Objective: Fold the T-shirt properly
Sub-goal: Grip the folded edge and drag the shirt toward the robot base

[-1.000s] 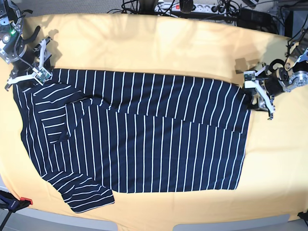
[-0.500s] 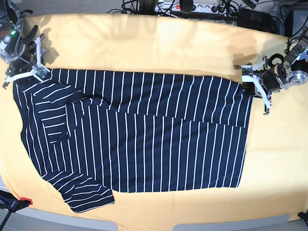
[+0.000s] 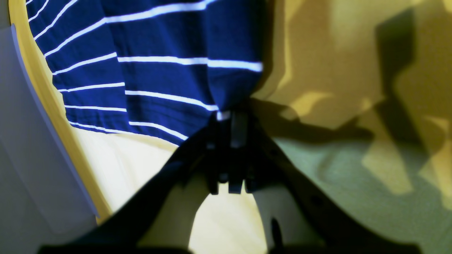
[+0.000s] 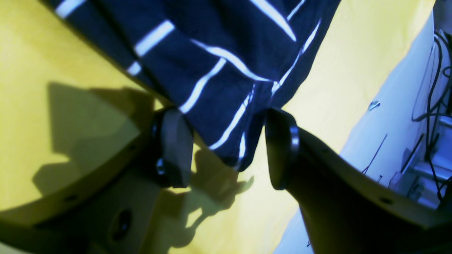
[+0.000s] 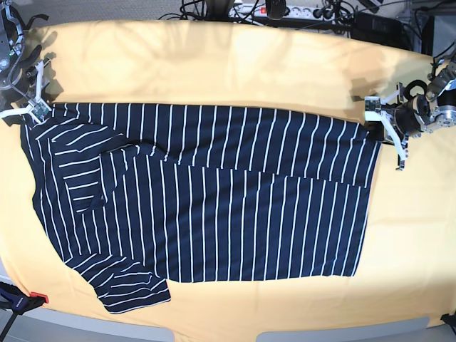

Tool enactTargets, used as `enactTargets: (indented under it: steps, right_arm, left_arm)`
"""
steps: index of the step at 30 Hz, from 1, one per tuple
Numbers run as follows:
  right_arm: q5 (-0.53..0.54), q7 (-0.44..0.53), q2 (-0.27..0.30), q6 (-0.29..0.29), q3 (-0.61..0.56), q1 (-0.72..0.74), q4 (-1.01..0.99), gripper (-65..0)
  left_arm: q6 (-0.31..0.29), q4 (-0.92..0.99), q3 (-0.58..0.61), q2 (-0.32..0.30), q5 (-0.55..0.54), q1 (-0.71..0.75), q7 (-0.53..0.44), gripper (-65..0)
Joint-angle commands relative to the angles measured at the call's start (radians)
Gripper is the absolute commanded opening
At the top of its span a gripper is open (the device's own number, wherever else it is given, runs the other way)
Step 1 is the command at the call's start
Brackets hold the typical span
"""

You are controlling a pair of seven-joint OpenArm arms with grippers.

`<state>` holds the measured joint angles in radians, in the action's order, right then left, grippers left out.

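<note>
The T-shirt [image 5: 214, 192], dark navy with thin white stripes, lies spread flat on the yellow table [image 5: 235, 64], with a sleeve at the front left. At the shirt's far right corner my left gripper [image 5: 381, 132] is shut. In the left wrist view its jaws [image 3: 229, 120] pinch the edge of the fabric [image 3: 159, 77]. My right gripper [image 5: 30, 110] is at the far left corner. In the right wrist view it [image 4: 227, 151] stands open, with a hanging fold of the shirt [image 4: 219, 63] between its fingers [image 4: 173, 148].
Cables and a power strip [image 5: 285, 11] run along the back edge of the table. A small red object [image 5: 37, 298] sits at the front left corner. Yellow cloth shows behind the shirt and to its right.
My left gripper has shut on the shirt's right corner. My right gripper has moved left to the shirt's left corner and stays open.
</note>
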<state>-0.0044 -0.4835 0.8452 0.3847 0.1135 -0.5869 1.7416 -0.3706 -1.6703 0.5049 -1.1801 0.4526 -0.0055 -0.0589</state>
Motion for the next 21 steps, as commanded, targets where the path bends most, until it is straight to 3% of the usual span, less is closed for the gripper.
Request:
enactTargets:
  steps: [1, 5, 8, 9, 13, 17, 21]
  right_arm:
    - [-0.016, -0.002, 0.017, 0.0, 0.007, 0.003, -0.005, -33.9]
    - [-0.049, -0.009, 0.018, -0.012, 0.007, 0.031, -0.018, -43.9]
    - [-0.049, -0.01, 0.02, -0.014, 0.007, 0.054, -0.018, -62.0]
    - [-0.049, -0.01, 0.021, -0.014, 0.007, 0.061, -0.018, -65.0]
    - [-0.018, -0.018, 0.033, -0.016, 0.007, 0.066, -0.003, -65.0]
    - [0.116, -0.107, 0.095, 0.066, 0.007, 0.062, 0.014, -65.0]
    - [0.213, -0.121, 0.18, 0.119, 0.008, 0.013, 0.026, -65.0]
  left_arm:
    - [0.009, -0.007, -0.01, -0.031, 0.002, -0.011, 0.007, -65.0]
    - [0.009, -0.008, -0.01, -0.031, 0.002, -0.015, 0.006, -65.0]
    - [0.009, -0.01, -0.01, -0.031, -0.003, -0.014, 0.004, -65.0]
    - [0.009, -0.013, -0.01, -0.032, -0.016, -0.014, 0.004, -65.0]
    - [0.008, -0.05, -0.01, -0.048, -0.075, -0.014, 0.007, -65.0]
    - [0.004, -0.086, -0.01, -0.103, -0.121, -0.014, 0.007, -65.0]
    - [-0.017, -0.114, -0.01, -0.171, -0.164, -0.014, 0.006, -65.0]
